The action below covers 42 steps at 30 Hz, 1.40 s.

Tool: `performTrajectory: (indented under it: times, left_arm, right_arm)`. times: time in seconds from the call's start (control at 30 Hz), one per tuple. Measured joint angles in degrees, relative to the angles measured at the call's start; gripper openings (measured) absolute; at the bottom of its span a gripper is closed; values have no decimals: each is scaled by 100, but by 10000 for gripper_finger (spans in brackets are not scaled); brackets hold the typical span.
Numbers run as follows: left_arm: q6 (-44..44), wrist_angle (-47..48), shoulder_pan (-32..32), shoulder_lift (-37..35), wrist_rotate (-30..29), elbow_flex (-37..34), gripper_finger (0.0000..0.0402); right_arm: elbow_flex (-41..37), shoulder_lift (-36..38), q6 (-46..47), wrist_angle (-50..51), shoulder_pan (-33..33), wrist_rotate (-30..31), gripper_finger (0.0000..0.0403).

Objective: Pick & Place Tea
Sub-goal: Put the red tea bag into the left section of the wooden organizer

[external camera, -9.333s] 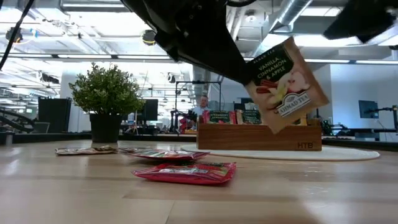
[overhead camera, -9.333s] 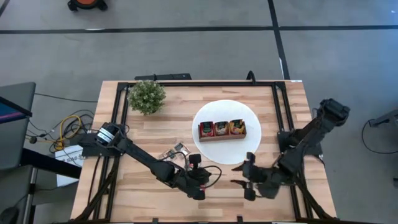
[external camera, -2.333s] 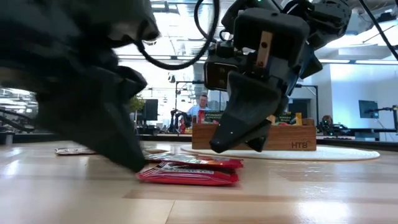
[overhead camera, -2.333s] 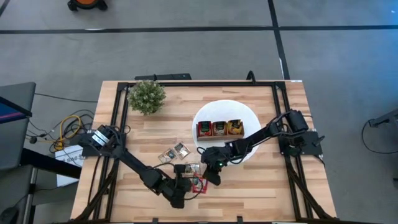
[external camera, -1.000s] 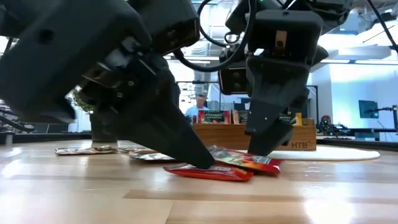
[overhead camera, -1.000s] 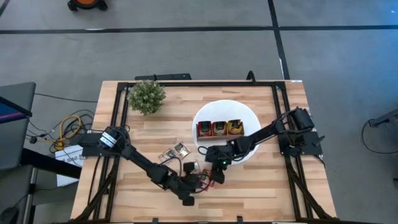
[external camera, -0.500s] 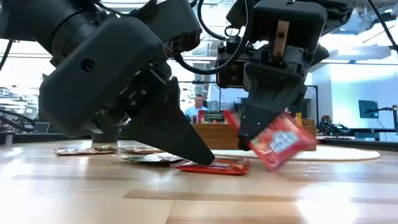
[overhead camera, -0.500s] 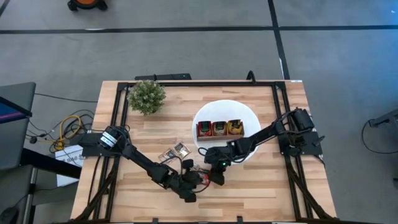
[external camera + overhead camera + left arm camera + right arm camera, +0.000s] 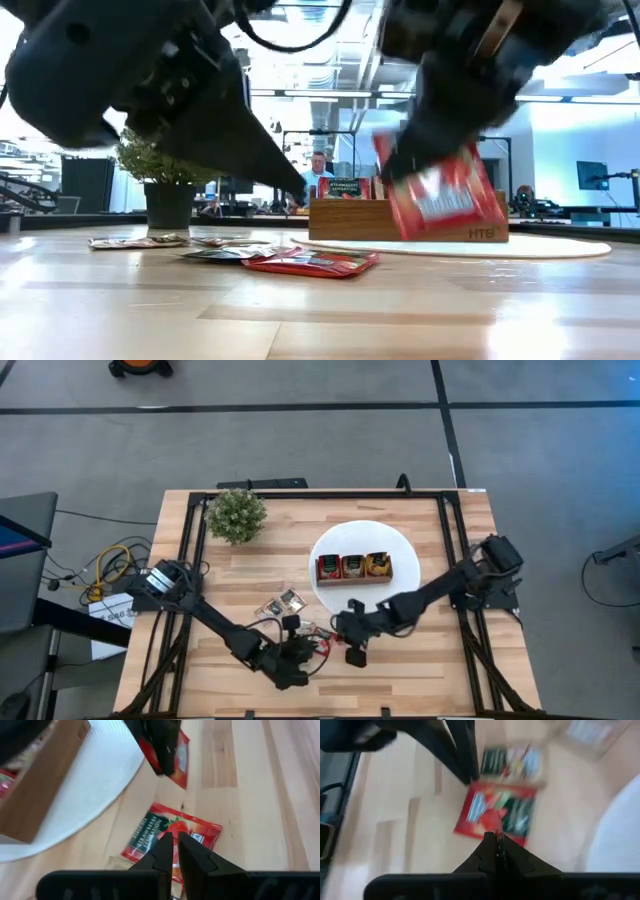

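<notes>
Overhead shot first: both arms reach into the front middle of the wooden counter [image 9: 420, 660]. Right tool [image 9: 357, 651] sits just in front of the white plate [image 9: 330, 550] and its fingers are pinched on a red tea sachet [image 9: 357, 657]. Left tool [image 9: 300, 656] is right beside it, over a small scatter of loose sachets [image 9: 280, 603] lying on the wood. Wooden tray [image 9: 355, 568] sits on the plate with sachets standing in all three compartments, and the little green plant [image 9: 236, 515] is off at the far left corner.

Low view: the red sachet [image 9: 438, 199] hangs clear of the counter, a bit blurred, in front of the tray [image 9: 360, 222]. Another red sachet [image 9: 310, 263] lies flat on the wood, with a few more flat ones [image 9: 135, 241] further back near the plant pot [image 9: 170, 208]. A person shows far back in the room.

Left wrist view: left tool [image 9: 174, 851] has its fingers pressed nearly together with nothing between them, hovering over a strawberry-print red sachet [image 9: 192, 831] lying by the plate rim [image 9: 95, 785]; the lifted sachet [image 9: 181, 760] shows beyond it.

Right wrist view: right tool [image 9: 496, 844] fingers are squeezed together; the picture is too smeared to make out the held sachet, only the flat red one [image 9: 495, 812] below.
</notes>
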<state>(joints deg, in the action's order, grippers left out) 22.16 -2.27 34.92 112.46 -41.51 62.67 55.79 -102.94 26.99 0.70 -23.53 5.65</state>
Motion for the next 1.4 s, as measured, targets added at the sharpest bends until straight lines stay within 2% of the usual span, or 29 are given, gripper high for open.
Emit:
performTrajectory:
  times: [0.17,0.27,0.37,0.47,0.73,0.9,1.23,1.4]
  left_arm:
    - [-72,247,132,-215,-425,1,20]
    - [-49,536,210,-301,-814,1,20]
    - [36,731,268,-334,-1078,4,20]
    - [79,777,297,-334,-1106,4,20]
    - [418,1098,307,-334,-1109,4,20]
    - [490,1169,320,-334,-1086,4,20]
    - [499,1170,329,-334,-1083,4,20]
    - [550,1170,329,-334,-1083,4,20]
  right_arm:
    - [0,590,-1025,-1,-192,1545,2]
    - [2,854,-2040,-207,63,1890,1]
    - [2,902,-3050,-611,491,1744,1]
    - [2,895,-3820,-717,1033,1283,1]
    - [-6,446,-4203,-641,2248,440,0]
    - [-4,138,-4208,-863,2473,130,0]
    - [-4,52,-4044,-973,2429,111,0]
    - [-4,55,-3948,-967,2431,117,27]
